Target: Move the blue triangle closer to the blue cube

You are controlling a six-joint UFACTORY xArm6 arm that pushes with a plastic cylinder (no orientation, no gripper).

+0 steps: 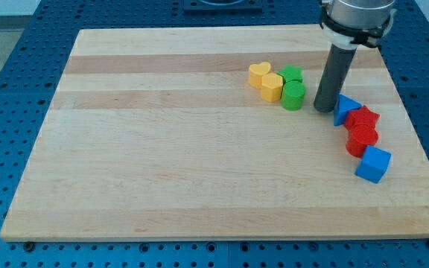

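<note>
Toward the upper right of the frame, the dark rod is seen standing upright on the wooden counter (162, 164), with my tip (324, 109) set down just left of the blue triangle (345, 109), touching or almost touching it; contact cannot be confirmed. No pincer is fitted to this arm, so nothing is held, and how far open cannot be told since there are no jaws, only the straight rod.

The blue triangle is placed at the top of a short column of blocks along the right side of the frame. Directly right of and below it a red block (364, 117) is pressed against it, shape unclear. A second red block (361, 139) is stacked below that in the picture, touching it. The blue cube (372, 164) is found at the bottom of the column, touching the lower red block, so the two reds sit between triangle and cube.

Left of the rod, a green cylinder (293, 96) is noted near my tip, with a green star-like block (292, 74) just above it. A yellow heart and an angular yellow block are bunched against the greens on their left.
</note>
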